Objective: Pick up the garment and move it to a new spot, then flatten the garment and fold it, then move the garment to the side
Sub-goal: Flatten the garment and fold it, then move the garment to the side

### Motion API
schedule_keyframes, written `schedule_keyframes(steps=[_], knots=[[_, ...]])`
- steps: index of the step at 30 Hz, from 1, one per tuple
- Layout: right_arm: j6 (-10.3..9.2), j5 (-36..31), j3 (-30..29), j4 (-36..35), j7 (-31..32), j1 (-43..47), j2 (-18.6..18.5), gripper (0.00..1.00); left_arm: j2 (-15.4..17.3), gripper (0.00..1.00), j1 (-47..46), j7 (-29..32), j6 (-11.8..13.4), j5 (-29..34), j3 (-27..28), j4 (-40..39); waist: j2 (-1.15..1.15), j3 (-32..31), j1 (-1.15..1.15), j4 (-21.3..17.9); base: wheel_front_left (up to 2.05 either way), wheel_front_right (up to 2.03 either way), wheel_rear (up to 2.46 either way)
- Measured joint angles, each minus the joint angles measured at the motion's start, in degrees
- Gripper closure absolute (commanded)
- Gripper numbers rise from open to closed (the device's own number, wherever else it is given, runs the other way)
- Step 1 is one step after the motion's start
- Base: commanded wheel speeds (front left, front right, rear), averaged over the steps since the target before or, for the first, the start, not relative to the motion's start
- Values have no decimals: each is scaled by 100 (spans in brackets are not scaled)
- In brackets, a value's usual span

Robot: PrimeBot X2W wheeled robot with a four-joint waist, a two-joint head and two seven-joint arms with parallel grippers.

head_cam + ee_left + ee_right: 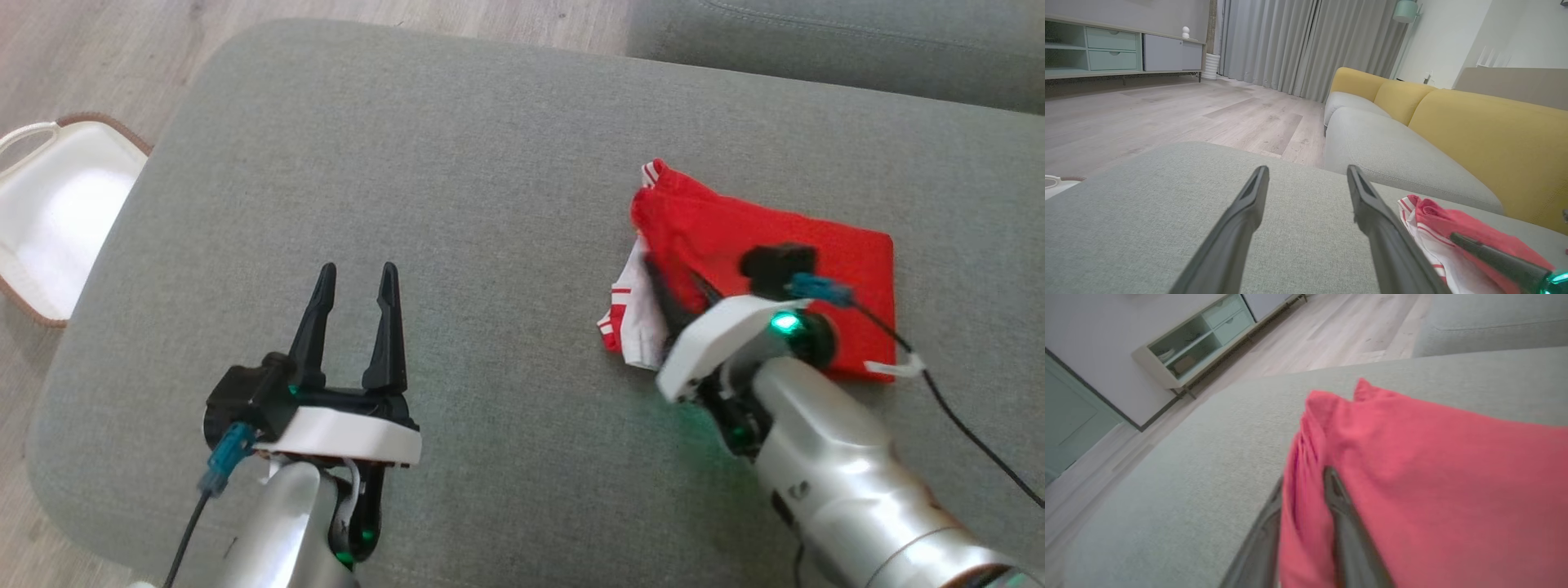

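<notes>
A red garment (735, 224) with white, red-striped trim is lying folded in a rough rectangle on the right part of a grey upholstered ottoman (490, 163); the white trim is poking out along the edge facing the robot's left. The right gripper (669, 282) is reaching down onto that same edge, its dark fingers partly hidden by the white wrist housing in the head view. In the right wrist view, a raised fold of the garment (1433, 477) is standing between the two fingers of the right gripper (1306, 477); the picture is blurred, and whether the jaws are pinching the cloth or merely sitting loose around it cannot be told.

The left gripper (359, 273) is hanging over the bare cushion well apart from the garment, fingers spread wide and holding nothing. From its own wrist camera, the left gripper (1308, 171) is pointing across the ottoman (1147, 212) towards a sofa (1474, 143) with grey seats and yellow backrests; the garment (1433, 216) is showing at the lower right, with one dark finger (1494, 256) of the other arm resting on it.

A white basket (57, 212) with a brown rim is sitting on the pale wooden floor (82, 65) beside the ottoman's left end; grey curtains (1298, 45) and a low sideboard (1114, 53) are standing along the far wall.
</notes>
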Motion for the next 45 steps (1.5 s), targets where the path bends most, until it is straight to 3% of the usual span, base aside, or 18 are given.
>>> schedule_keyframes(steps=[5,10,14,19,23,27,30,35,45], knots=[[0,604,747,-768,-29,-16,16,0,0,0,-10,0,23,2,89,27,0,-30,0,-158,0,0,0],[0,665,813,-827,-333,-290,22,0,0,0,-10,0,19,9,215,-34,0,-107,0,-439,0,0,0],[0,91,260,-559,-415,-617,22,0,0,0,-7,0,18,58,356,-91,0,-183,0,-729,0,0,0],[0,-1354,-1260,-859,-431,-517,-270,0,0,0,8,0,23,59,531,-211,0,-278,0,-1118,0,0,0],[0,-2375,-2397,-1467,-433,133,-511,0,-1,0,58,0,16,65,682,-285,0,-344,0,-1403,0,0,0],[0,-3155,-3200,-2150,-432,1057,-327,0,-1,0,199,0,14,65,857,-405,0,-386,0,-1642,0,0,0],[0,-3519,-3521,-2631,-432,1596,-65,0,-1,0,337,0,-10,91,895,-390,0,-399,0,-1773,0,0,0],[0,-3613,-3739,-2972,-432,2090,45,0,-1,0,446,0,-11,158,899,-357,0,-401,0,-1849,0,0,0],[0,-3328,-3600,-3230,-432,2314,70,0,0,0,483,0,-9,159,896,-357,0,-367,0,-1818,0,0,0]])
